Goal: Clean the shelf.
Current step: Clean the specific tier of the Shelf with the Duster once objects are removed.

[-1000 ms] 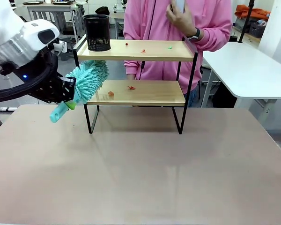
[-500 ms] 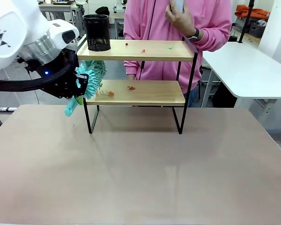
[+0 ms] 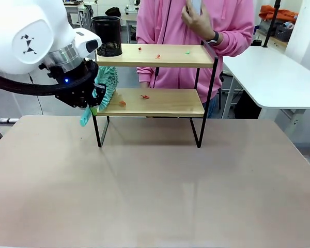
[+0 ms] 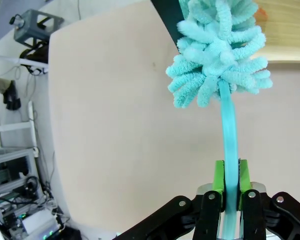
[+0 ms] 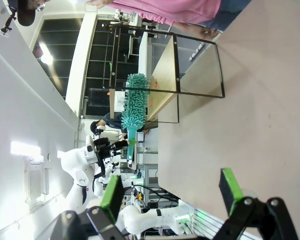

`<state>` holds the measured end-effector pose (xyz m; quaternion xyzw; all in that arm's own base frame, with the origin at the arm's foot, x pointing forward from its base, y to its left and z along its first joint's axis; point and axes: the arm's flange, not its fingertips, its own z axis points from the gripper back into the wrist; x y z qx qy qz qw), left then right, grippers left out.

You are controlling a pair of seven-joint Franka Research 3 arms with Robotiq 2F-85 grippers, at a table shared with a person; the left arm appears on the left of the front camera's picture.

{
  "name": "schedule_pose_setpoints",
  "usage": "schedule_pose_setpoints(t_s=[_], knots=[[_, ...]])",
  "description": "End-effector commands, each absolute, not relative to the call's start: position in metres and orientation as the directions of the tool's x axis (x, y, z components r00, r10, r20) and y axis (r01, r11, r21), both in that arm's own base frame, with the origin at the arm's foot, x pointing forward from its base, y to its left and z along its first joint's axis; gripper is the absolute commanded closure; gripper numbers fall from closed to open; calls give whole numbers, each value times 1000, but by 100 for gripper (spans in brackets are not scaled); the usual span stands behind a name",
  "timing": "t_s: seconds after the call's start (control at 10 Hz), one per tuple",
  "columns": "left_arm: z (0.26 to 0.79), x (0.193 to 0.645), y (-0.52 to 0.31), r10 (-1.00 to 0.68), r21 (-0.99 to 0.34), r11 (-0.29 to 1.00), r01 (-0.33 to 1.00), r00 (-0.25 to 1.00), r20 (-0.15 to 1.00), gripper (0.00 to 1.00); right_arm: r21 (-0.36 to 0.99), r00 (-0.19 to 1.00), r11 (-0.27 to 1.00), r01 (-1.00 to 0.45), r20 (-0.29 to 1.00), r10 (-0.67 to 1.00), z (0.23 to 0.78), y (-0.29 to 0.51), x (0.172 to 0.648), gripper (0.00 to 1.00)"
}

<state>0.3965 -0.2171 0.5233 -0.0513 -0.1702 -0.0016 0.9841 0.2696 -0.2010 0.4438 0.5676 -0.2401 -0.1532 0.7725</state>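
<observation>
The shelf (image 3: 160,102) stands at the table's far side, two wooden boards in a black frame. Small red and green scraps (image 3: 157,56) lie on its top board, and more red scraps (image 3: 122,103) on the lower one. My left gripper (image 3: 94,99) is shut on the handle of a teal fluffy duster (image 3: 108,81), whose head sits at the left end of the lower tier. In the left wrist view the green pads (image 4: 219,175) clamp the duster's handle (image 4: 229,135), with its head beside the shelf (image 4: 285,30). My right gripper (image 5: 171,190) is open and empty, far from the shelf (image 5: 162,70).
A black mesh cup (image 3: 106,35) stands on the left end of the top board. A person in a pink top (image 3: 232,26) stands right behind the shelf with one hand raised. A white table (image 3: 268,72) lies at the far right. The beige tabletop (image 3: 155,186) stretches in front.
My left arm has moved right toward the shelf. The duster has swung from a slanted pose outside the frame to nearly upright at the lower tier's left end.
</observation>
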Motion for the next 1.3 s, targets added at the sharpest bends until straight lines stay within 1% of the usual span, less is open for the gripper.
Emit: schedule_pose_setpoints(t_s=[0.0, 0.2, 0.4, 0.6, 0.8, 0.9, 1.1, 1.2], knots=[[521, 402, -225, 19, -68, 998, 3, 947, 320, 88, 950, 829, 306, -67, 224, -513, 445, -201, 273, 0], [517, 407, -227, 5, -73, 997, 17, 956, 292, 88, 950, 829, 306, -67, 224, -513, 445, -201, 273, 0], [518, 408, -234, -77, -135, 984, 116, 960, 269, 88, 950, 829, 306, -67, 224, -513, 445, -201, 273, 0], [515, 410, -240, -153, -137, 972, 192, 954, 256, 88, 950, 829, 306, -67, 224, -513, 445, -201, 273, 0], [511, 409, -244, -262, -146, 945, 294, 944, 202, 88, 950, 829, 306, -67, 224, -513, 445, -201, 273, 0], [510, 407, -244, -325, -170, 919, 356, 927, 186, 88, 950, 829, 306, -67, 224, -513, 445, -201, 273, 0], [512, 400, -239, -462, -266, 828, 493, 870, 173, 88, 950, 829, 306, -67, 224, -513, 445, -201, 273, 0], [515, 395, -235, -571, -313, 748, 585, 808, 145, 88, 950, 829, 306, -67, 224, -513, 445, -201, 273, 0]])
